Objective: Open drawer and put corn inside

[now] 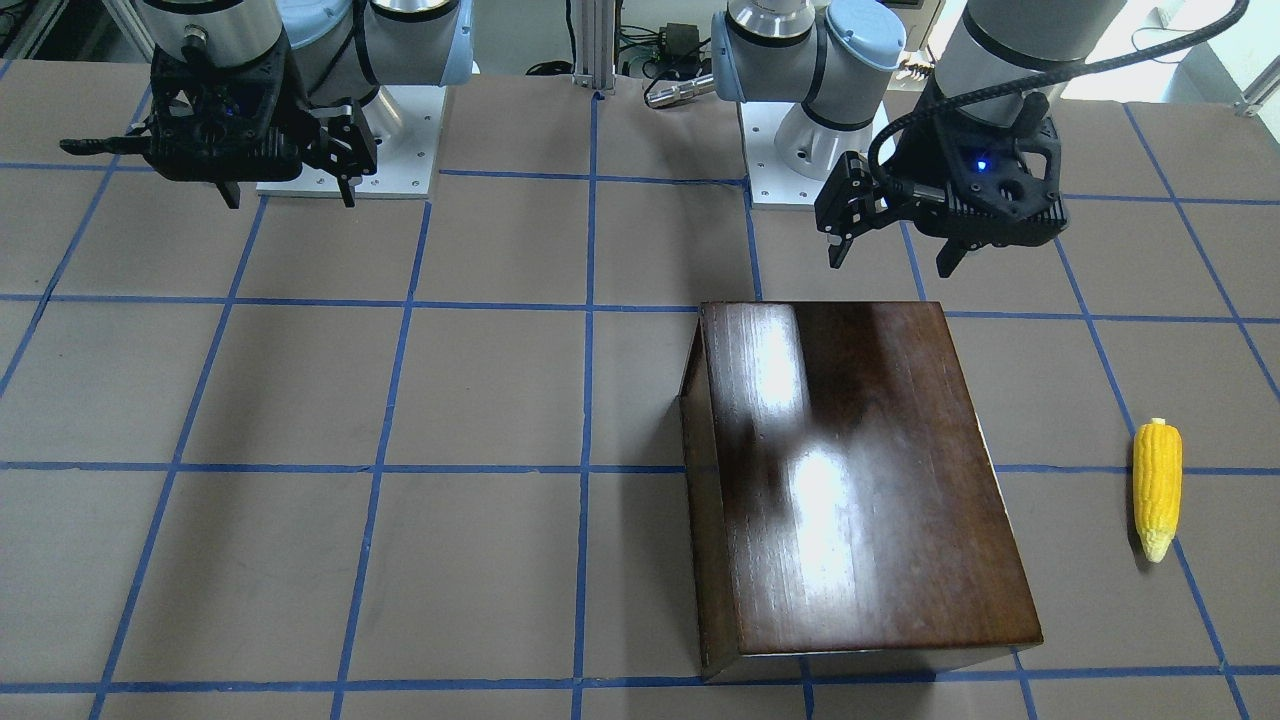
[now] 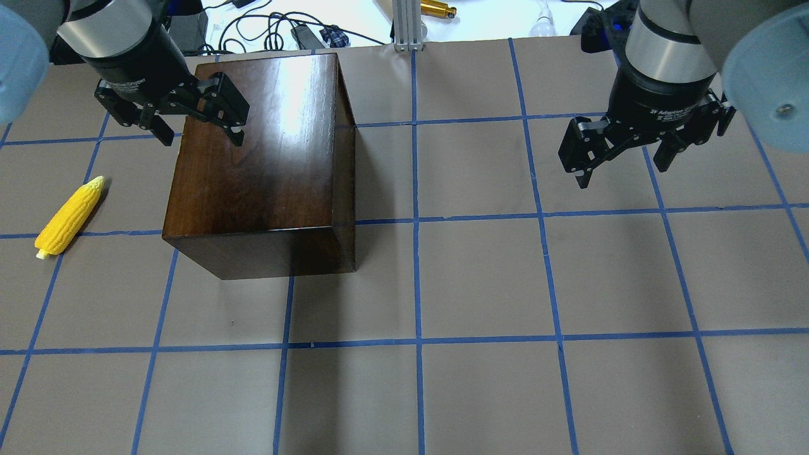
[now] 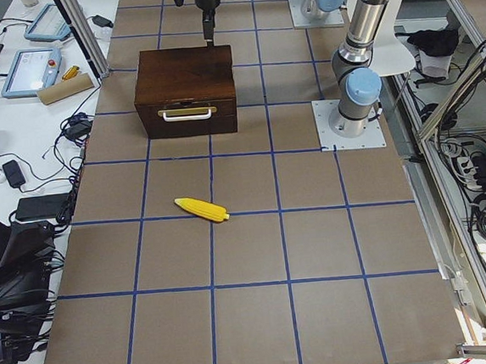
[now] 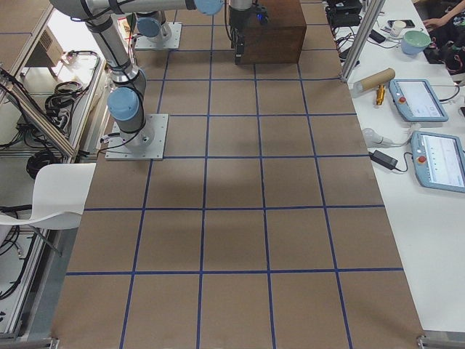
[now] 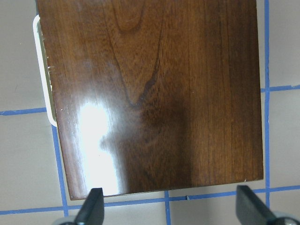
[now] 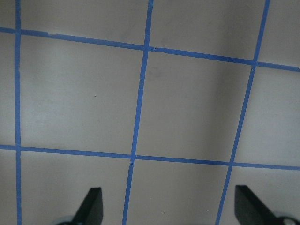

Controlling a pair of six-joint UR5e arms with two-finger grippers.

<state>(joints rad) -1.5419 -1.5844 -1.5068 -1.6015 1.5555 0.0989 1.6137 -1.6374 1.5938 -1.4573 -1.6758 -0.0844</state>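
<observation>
Blue-taped brown paper covers the desk (image 2: 480,278). Left jaws and right jaws hang released, empty. Facing the left edge, the drawer (image 3: 170,127) sits shut in its box (image 2: 259,158); its pale handle (image 3: 186,113) suits pulling. Nearer that edge lies the corn (image 2: 68,217), likely light, rigid, roll-prone: pinch mid-cob.

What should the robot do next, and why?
Probably the left gripper, open above the box, should drop toward the pale handle on the box's side. The drawer is shut and the corn lies on the table, so it cannot go in yet.
</observation>
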